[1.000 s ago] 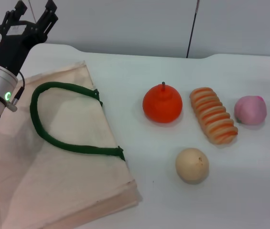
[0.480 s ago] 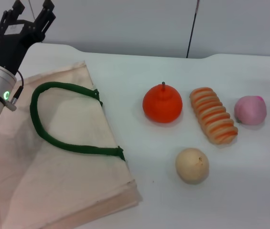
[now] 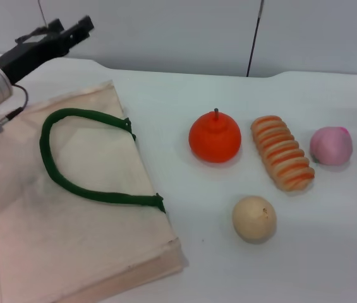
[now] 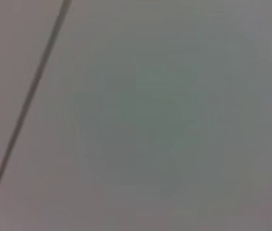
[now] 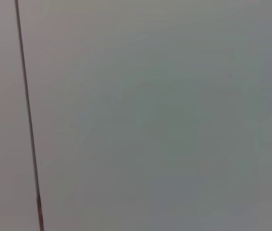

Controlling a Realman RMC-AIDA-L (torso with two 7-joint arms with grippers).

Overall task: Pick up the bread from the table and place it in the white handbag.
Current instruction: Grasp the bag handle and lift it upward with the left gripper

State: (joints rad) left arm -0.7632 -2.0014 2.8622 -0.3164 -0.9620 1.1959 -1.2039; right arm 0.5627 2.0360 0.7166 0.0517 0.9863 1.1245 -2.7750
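The bread (image 3: pixel 282 153), a ridged loaf with orange and tan stripes, lies on the white table (image 3: pixel 330 252) right of centre. The white handbag (image 3: pixel 52 240), a flat cream tote with a dark green strap handle (image 3: pixel 83 189), lies on the left. My left gripper (image 3: pixel 71 30) is raised above the bag's far left corner, turned sideways, open and empty, far from the bread. My right gripper is out of view. Both wrist views show only a grey wall with a dark line.
An orange fruit with a stem (image 3: pixel 215 137) sits just left of the bread. A pink ball (image 3: pixel 331 145) sits just right of it. A beige ball (image 3: pixel 254 218) lies in front of it. A dark vertical line (image 3: pixel 253 38) runs down the back wall.
My left arm has moved down slightly and rotated, so the gripper now points to the right instead of away from me. The bread, bag and other items have not moved.
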